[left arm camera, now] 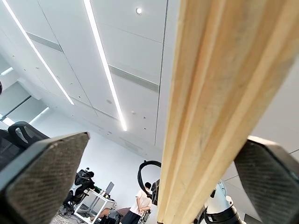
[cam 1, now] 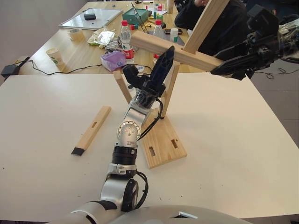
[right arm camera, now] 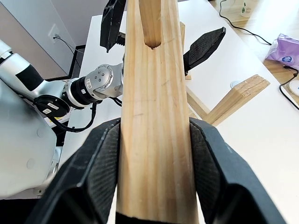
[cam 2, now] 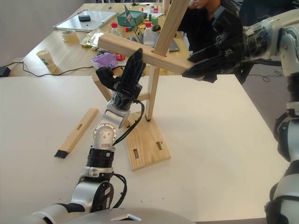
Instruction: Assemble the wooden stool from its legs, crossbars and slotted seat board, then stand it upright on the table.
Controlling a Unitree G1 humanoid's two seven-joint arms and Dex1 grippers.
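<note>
The slotted seat board (cam 1: 164,150) lies flat on the white table (cam 1: 233,140). Two legs (cam 1: 171,88) rise from its far end, joined by a short crossbar (cam 2: 145,97). Above them my right gripper (cam 1: 219,67) is shut on one end of a long wooden bar (cam 1: 154,44), pads pressed on both sides (right arm camera: 105,163). A second bar (cam 1: 205,21) is plugged into the long bar's slot and points up. My left gripper (cam 1: 164,52) is open, its fingers (right arm camera: 205,44) straddling the long bar with gaps. A loose slotted leg (cam 1: 92,129) lies on the table to the left.
Behind the white table stands a wooden table (cam 1: 70,51) with bottles (cam 1: 126,39), a purple pack (cam 1: 113,59), a paper cup (cam 1: 55,57), tape and a whiteboard. A black cable (cam 1: 70,71) runs along the gap. A person sits at the back.
</note>
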